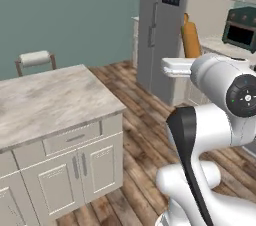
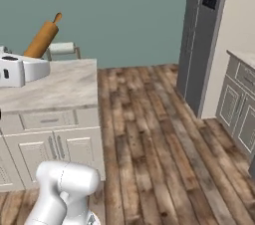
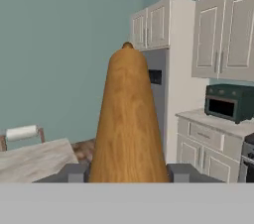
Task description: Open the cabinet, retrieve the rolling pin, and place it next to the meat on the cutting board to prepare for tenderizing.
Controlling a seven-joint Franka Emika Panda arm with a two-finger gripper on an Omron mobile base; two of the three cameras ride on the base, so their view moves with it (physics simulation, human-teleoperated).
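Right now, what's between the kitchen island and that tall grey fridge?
Bare wooden floor, seen best in the right base view, separates the island from the fridge.

Rolling pin (image 3: 128, 124) is orange-brown with visible wood grain, knob a shade darker. Walls flat teal. Island counter (image 1: 45, 100) has a beige-grey marbled top over cream panelled doors with grey bar handles. Floor is mixed brown wood planks. Fridge (image 1: 160, 30) is grey with a black panel. Toaster oven (image 3: 229, 101) is dark green, black window. Upper cabinets (image 3: 223, 32) cream-beige. Chair backrest is white on a brown frame.
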